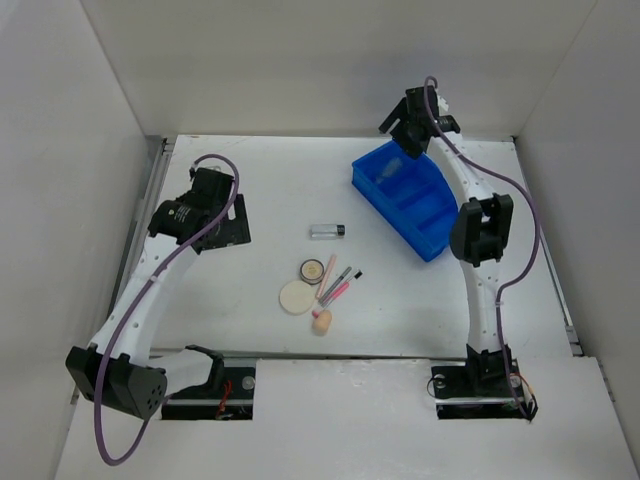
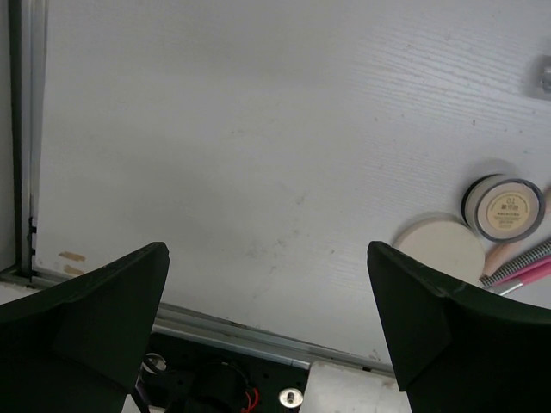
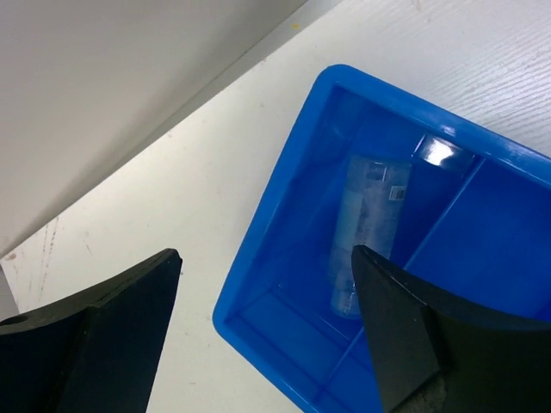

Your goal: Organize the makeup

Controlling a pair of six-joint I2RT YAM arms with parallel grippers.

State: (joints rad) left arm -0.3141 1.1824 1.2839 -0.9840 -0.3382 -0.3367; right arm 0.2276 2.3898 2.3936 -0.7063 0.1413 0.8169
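Observation:
Loose makeup lies mid-table: a clear tube with dark cap (image 1: 327, 231), a round compact (image 1: 313, 270), a cream puff (image 1: 296, 297), slim pink and black pencils (image 1: 339, 283) and a peach sponge (image 1: 322, 322). My left gripper (image 1: 225, 222) is open and empty, left of the items. The left wrist view shows its jaws wide apart (image 2: 267, 258), with the compact (image 2: 504, 206), puff (image 2: 442, 248) and pencils (image 2: 525, 267) at the right. My right gripper (image 1: 412, 135) is open (image 3: 267, 258) over the far end of the blue tray (image 1: 432, 235). A second clear tube (image 3: 370, 228) lies in the tray's end compartment.
The blue tray's wall (image 3: 297, 215) and dividers show in the right wrist view; its other compartments look empty. White walls enclose the table on three sides. A metal rail (image 2: 224, 331) runs along the near edge.

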